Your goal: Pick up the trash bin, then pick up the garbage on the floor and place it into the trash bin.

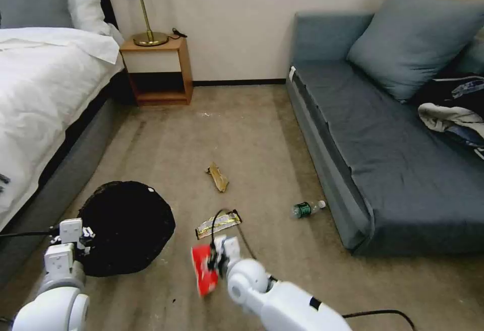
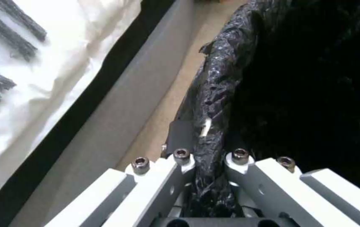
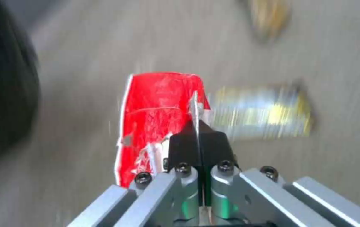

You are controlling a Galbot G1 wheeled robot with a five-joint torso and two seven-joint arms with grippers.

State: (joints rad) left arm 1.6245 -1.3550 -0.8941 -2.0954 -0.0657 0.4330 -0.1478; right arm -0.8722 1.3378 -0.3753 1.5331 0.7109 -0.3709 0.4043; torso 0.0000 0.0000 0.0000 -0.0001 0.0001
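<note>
Right gripper (image 1: 218,259) was clamped tight on one edge of the red-and-white wrapper (image 1: 204,270), lifted off the floor (image 1: 242,134) just beside the trash bin (image 1: 126,227). Left gripper (image 1: 83,238) pinched the bin's bagged rim, holding its mouth tipped toward the right arm. My judgement: carry the wrapper well over the opening before letting go, since it hangs loose. Its long axis ran roughly vertical, free end down. Yellow-silver wrapper (image 1: 218,223), brown wrapper (image 1: 218,177) and bottle (image 1: 307,209) lay on the carpet.
</note>
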